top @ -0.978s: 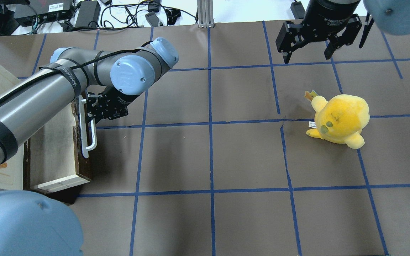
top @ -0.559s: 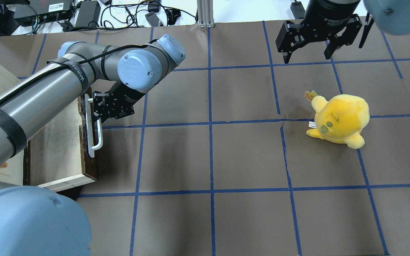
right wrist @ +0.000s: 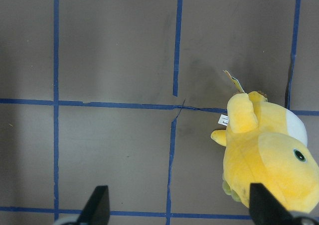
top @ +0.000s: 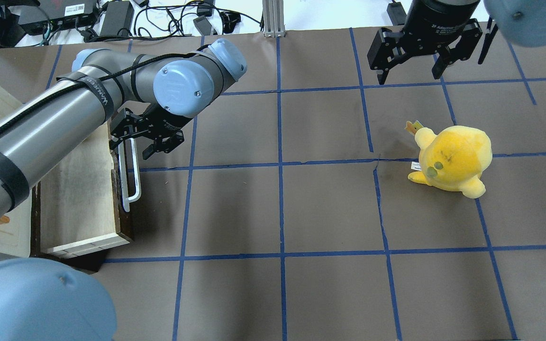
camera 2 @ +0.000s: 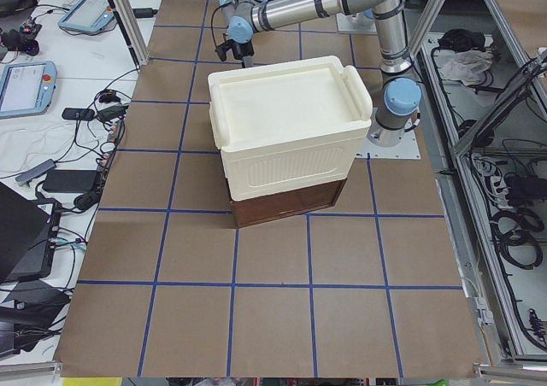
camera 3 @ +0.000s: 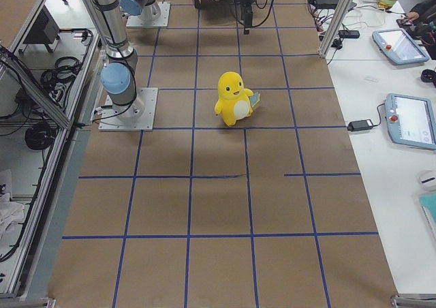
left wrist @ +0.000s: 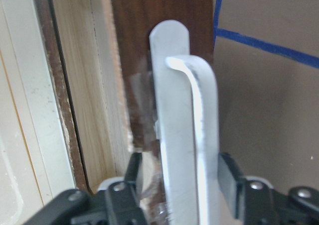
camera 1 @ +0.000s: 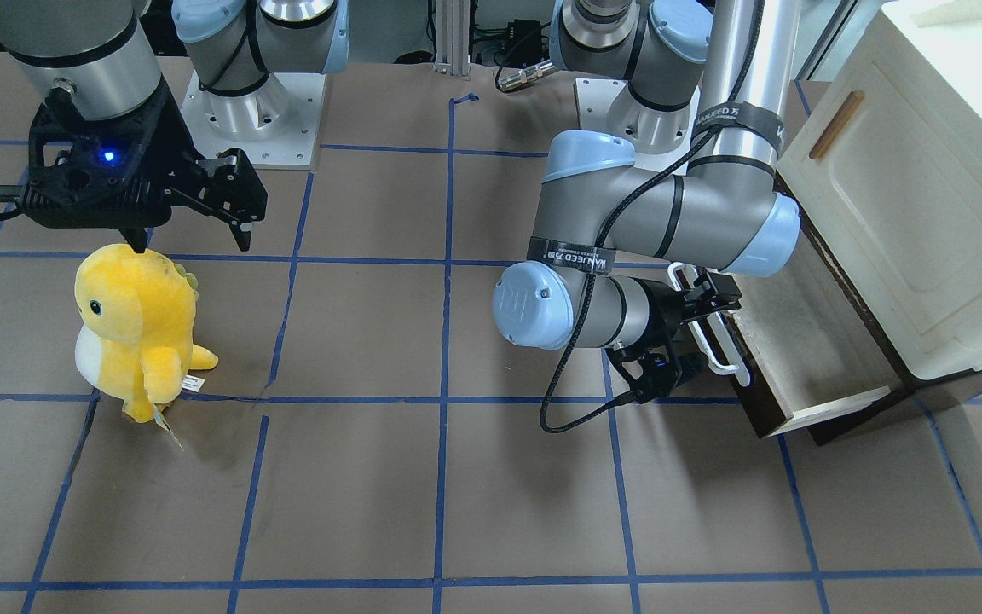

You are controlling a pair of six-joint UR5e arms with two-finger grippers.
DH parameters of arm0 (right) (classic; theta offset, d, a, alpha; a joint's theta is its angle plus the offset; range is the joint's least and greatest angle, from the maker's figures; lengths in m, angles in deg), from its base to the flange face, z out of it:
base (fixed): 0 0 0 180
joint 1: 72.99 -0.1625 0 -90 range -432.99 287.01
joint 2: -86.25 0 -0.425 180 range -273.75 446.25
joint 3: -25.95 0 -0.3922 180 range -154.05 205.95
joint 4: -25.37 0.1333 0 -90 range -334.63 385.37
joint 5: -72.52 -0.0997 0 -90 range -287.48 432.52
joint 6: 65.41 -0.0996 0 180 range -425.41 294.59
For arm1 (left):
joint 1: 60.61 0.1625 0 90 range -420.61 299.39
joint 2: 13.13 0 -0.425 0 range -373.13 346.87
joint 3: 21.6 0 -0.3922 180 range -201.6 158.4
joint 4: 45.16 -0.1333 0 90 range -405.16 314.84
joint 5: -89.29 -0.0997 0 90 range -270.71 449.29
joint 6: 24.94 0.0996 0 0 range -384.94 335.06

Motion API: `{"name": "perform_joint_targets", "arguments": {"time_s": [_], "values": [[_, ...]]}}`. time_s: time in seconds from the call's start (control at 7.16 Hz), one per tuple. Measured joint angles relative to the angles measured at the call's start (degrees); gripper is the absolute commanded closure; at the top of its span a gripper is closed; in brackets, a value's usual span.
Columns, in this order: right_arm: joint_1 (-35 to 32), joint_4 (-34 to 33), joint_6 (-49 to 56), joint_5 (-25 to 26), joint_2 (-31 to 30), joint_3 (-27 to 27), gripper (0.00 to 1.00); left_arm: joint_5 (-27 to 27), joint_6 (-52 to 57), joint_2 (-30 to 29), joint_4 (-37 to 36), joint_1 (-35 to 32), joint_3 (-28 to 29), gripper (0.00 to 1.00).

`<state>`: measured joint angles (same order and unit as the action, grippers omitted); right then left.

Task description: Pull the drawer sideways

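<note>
- Front-facing view. Shows the drawer (camera 1: 798, 358) drawn out sideways from beneath the cream box (camera 1: 909, 196), pale interior exposed. Places the left claw (camera 1: 700, 328) at the white handle (camera 1: 717, 350), jaws spread to either side of the bar. Sets the right claw (camera 1: 193, 243) wide open just above the yellow plush toy (camera 1: 129, 315) standing on the counter (camera 1: 423, 477).
- Overhead view. Gives the drawer (top: 76, 189) at the left of the frame, partly under the left arm. Locates the left claw (top: 133, 144) at the far end of the handle (top: 133, 184), parted rather than clamped. Puts the right claw (top: 408, 78) at the far right, wide, apart from the plush toy (top: 453, 158).
- Left-end view. Hides the drawer behind the cream box (camera 2: 291, 138); cannot tell the state of the left claw (camera 2: 235, 51) from here.
- Right-end view. Shows the plush toy (camera 3: 233, 98) upright on the counter (camera 3: 218, 206).
- Left wrist view. Frames the handle (left wrist: 184, 135) between the two fingers (left wrist: 227, 172), with a slim gap on the left side. Backs it with the dark front of the drawer (left wrist: 159, 31).
- Right wrist view. Looks straight down on the plush toy (right wrist: 269, 155), with the fingertips (right wrist: 98, 205) set far apart.
</note>
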<state>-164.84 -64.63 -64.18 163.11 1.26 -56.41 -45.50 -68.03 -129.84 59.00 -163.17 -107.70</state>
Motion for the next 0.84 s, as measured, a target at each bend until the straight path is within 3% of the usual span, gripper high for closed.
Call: {"name": "perform_joint_targets", "arguments": {"time_s": [0.84], "values": [[0.00,0.00,0.00,-0.02,0.00,0.00,0.00,21.49,19.38,10.66,-4.38,1.49,7.71,0.00]]}}
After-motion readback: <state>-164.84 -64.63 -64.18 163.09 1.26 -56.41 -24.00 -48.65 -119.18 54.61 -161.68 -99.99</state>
